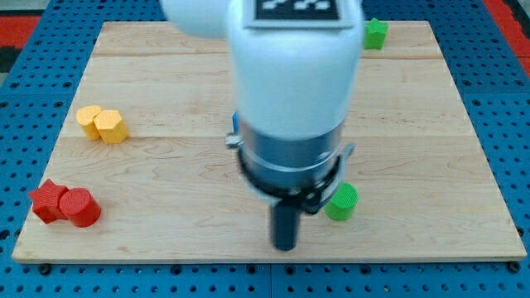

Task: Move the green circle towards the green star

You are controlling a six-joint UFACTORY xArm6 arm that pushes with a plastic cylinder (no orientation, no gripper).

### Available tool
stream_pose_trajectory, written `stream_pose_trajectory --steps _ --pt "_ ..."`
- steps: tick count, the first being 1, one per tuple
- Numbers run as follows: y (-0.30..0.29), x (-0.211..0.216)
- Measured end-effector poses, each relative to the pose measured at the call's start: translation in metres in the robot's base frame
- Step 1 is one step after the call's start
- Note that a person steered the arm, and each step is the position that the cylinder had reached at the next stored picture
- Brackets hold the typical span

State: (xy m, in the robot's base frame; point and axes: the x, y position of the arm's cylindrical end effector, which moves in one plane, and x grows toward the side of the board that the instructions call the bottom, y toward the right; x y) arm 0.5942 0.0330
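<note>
My tip (285,246), a bare rod with no fingers to open or close, sits just left of and below the green circle (341,202), so an off-centre push could send it sideways, missing the green star (376,33) at the board's far top.

My tip (285,246) sits on the bench (166,240) just left of the green circle (342,202). The green star (376,33) lies far above, at the top edge.
</note>
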Motion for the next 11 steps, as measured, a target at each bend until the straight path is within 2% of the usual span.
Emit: stream_pose_trajectory --steps 1,2,6,8,9,11 --pt "0.069 -0.030" --pt "0.090 -0.068" --pt "0.108 -0.229" --pt "0.102 -0.187" --pt "0.131 -0.184" --pt "0.134 -0.250"
